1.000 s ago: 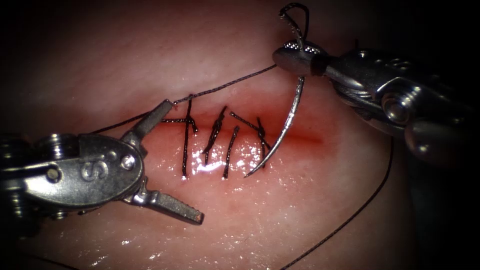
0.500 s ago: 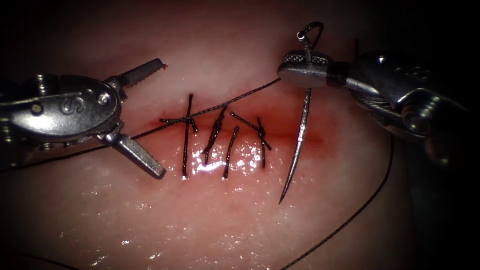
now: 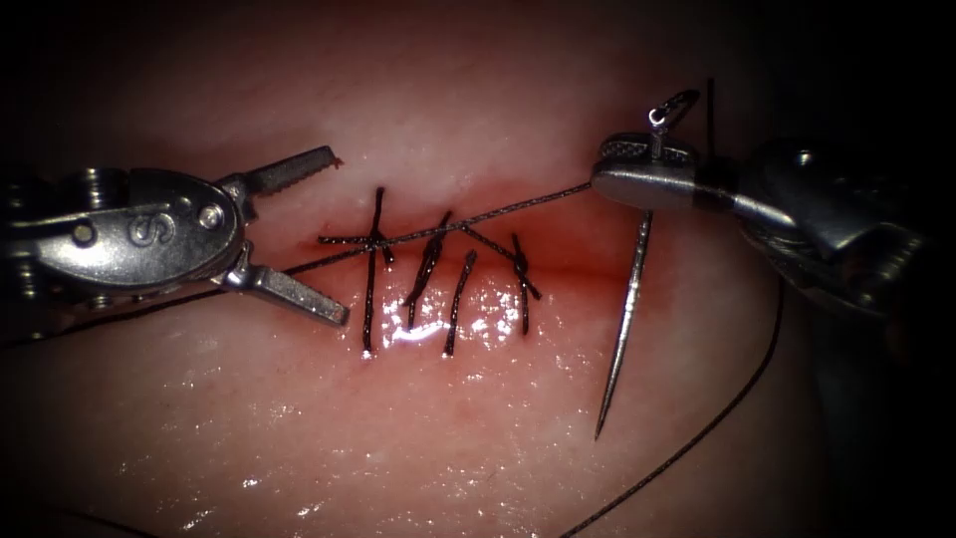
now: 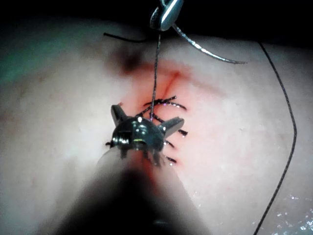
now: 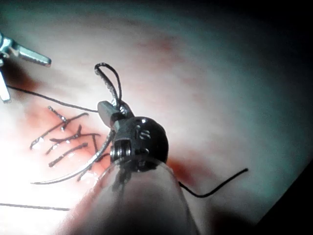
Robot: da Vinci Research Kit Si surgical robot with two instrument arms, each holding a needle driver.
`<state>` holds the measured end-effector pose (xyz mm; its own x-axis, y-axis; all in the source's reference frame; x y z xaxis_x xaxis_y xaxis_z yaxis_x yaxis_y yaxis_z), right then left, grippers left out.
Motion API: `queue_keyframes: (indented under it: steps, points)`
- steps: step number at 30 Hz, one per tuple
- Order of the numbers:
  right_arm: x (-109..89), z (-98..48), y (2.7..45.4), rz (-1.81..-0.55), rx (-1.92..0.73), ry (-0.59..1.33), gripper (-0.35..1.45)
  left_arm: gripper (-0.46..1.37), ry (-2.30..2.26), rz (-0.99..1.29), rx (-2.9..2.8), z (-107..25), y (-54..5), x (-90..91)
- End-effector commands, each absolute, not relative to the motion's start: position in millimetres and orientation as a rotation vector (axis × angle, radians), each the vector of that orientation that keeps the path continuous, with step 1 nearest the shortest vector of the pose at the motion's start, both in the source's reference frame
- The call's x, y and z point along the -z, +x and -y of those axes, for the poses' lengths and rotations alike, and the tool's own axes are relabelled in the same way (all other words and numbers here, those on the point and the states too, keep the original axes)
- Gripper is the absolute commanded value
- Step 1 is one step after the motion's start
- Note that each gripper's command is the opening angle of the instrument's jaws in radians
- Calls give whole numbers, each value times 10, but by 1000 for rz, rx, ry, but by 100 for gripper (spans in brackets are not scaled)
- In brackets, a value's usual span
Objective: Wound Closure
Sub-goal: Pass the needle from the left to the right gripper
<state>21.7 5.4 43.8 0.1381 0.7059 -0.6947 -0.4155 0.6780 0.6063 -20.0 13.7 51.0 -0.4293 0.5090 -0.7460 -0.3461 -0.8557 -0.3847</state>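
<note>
Tissue (image 3: pixel 478 428): pale, wet surface; cut (image 3: pixel 558 264) runs horizontally, reddened along its line, also at its unstitched right end. Four dark stitches (image 3: pixel 438 274) cross the left and middle portion of the cut.

Right tool (image 3: pixel 642 169): jaws clamped together on the needle (image 3: pixel 625 324) near its thread end, only a short stub and a small loop of thread showing above the jaws. Needle hangs below the jaws, free of the tissue, point directed down over the tissue below the right end of the cut.

Thread (image 3: pixel 498 212): runs taut from the right tool's jaws leftward across the stitches and passes between the left tool's jaws. A second strand curves along the right of the tissue.

Left tool (image 3: pixel 319 234): left of the stitches, jaws moderately apart, holding nothing; thread lies between them.
</note>
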Motion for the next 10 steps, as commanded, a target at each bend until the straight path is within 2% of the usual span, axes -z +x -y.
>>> queue_keyframes:
  steps: [1,10]
  points:
    - [-439,-54,217,-1175,-831,293,-35,78,-1278,235,-2288,-137,-199,-509]
    - [-439,-54,218,-1175,-831,292,-35,80,-1280,226,-2294,-133,-200,-512]
